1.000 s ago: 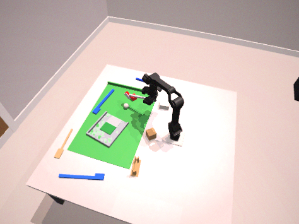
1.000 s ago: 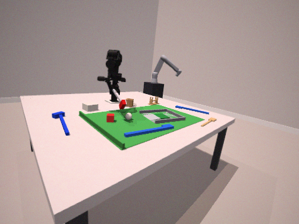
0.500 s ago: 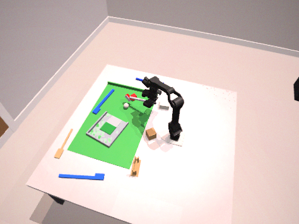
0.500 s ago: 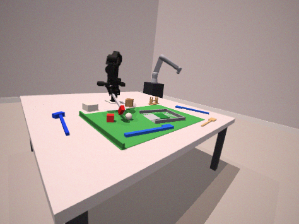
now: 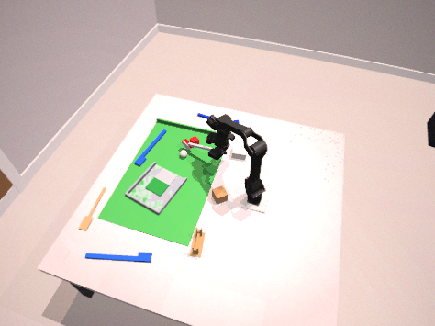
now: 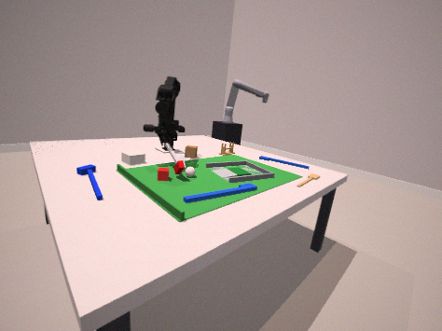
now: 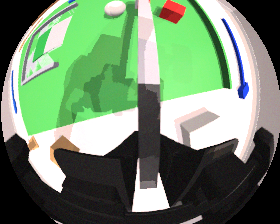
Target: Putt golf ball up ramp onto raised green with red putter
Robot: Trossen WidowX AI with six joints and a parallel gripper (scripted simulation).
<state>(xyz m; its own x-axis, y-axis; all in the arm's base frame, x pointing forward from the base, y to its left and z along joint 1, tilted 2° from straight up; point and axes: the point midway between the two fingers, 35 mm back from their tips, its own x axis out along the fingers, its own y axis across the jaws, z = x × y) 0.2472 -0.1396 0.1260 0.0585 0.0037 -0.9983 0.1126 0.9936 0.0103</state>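
The red putter's head [image 5: 185,143] [image 6: 179,167] hangs low over the mat, close beside the white ball [image 5: 184,153] [image 6: 190,172] [image 7: 115,9], on its side away from the ramp; whether they touch is unclear. Its grey shaft [image 5: 200,147] [image 6: 171,153] [image 7: 149,65] slopes up into my gripper [image 5: 217,150] [image 6: 168,145] [image 7: 144,134], which is shut on it. The head is mostly cut off in the wrist view. The ball sits on the green mat [image 5: 124,197] [image 6: 145,177]. The grey-walled ramp [image 5: 173,196] [image 6: 252,179] [image 7: 30,75] holds the raised green [image 5: 157,186] [image 6: 240,171] [image 7: 43,44].
A red cube [image 5: 195,140] [image 6: 163,174] [image 7: 172,11] is close to the putter head. A blue club [image 5: 151,148] [image 6: 219,194] lies on the mat. A brown block [image 5: 219,195] [image 6: 191,151], a pale block [image 5: 239,155] [image 6: 133,158] and a wooden stand [image 5: 197,243] [image 6: 227,149] are on the table.
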